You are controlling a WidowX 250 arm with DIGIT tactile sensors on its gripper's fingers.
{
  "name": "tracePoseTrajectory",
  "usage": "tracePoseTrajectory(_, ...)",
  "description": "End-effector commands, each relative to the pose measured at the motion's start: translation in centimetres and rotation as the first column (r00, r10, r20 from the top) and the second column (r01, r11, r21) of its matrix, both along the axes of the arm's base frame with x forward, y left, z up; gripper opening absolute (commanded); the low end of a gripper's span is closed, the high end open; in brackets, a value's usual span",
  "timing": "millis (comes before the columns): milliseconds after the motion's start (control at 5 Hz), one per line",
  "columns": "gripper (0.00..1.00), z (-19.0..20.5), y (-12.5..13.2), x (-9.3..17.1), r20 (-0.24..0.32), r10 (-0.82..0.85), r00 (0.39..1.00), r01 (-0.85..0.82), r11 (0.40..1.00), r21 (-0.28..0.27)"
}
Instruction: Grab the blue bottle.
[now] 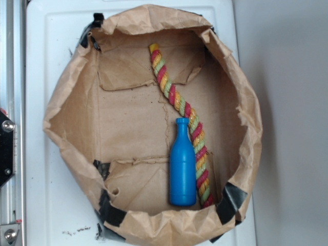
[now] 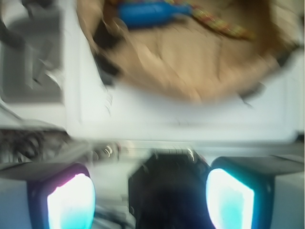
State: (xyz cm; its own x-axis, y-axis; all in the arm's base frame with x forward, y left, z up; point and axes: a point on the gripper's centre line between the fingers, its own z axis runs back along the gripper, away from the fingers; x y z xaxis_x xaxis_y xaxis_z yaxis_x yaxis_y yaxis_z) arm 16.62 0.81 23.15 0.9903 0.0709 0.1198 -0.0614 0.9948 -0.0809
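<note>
Inside, on the brown floor of a wide paper bag point(image 1: 66, 118) with its top rolled down, the blue bottle point(image 1: 183, 166) lay on its side. In the exterior view its cap pointed toward the top of the picture and its flat base toward the lower rim of the bag. It was in the right half of the bag, close to the lower wall. Just beside it, on its right, ran the red-yellow-green braided rope point(image 1: 180, 102), which touched or almost touched the bottle along the body; the rope was longer than the bottle and went on diagonally up and to the left. The bag stood on a white surface point(image 1: 46, 61), and black tape point(image 1: 231, 201) held some corners of the paper. A metal rail point(image 1: 10, 77) with bolts was at the left edge. The wrist view was blurred. It showed the bag from outside, with the bottle point(image 2: 143, 13) and the rope point(image 2: 221, 24) far at the top of the picture. The gripper point(image 2: 150, 198) was at the bottom of this view, well apart from the bottle and outside the bag. Its two fingers point(image 2: 71, 200) stood wide apart with nothing between them, so the pincer was released and held no object.
</note>
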Motion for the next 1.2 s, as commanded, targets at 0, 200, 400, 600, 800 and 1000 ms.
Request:
tracePoseTrajectory(0,1.0,-0.7,1.2,7.1,0.06,0.02,0.998,-0.017,0.999,-0.047)
tracePoseTrajectory(200,1.0,-2.6,0.6,8.6,0.11,0.262,0.959,-0.264,0.964,0.005)
tracePoseTrajectory(400,1.0,-4.2,0.2,9.6,0.179,0.271,0.946,-0.275,0.961,-0.001)
tracePoseTrajectory(600,1.0,-5.5,-0.1,9.8,0.262,0.405,0.876,-0.414,0.91,-0.022)
tracePoseTrajectory(800,1.0,-5.5,-0.1,9.8,0.262,0.405,0.876,-0.414,0.91,-0.022)
tracePoseTrajectory(1000,1.0,-5.5,-0.1,9.8,0.262,0.405,0.876,-0.414,0.91,-0.022)
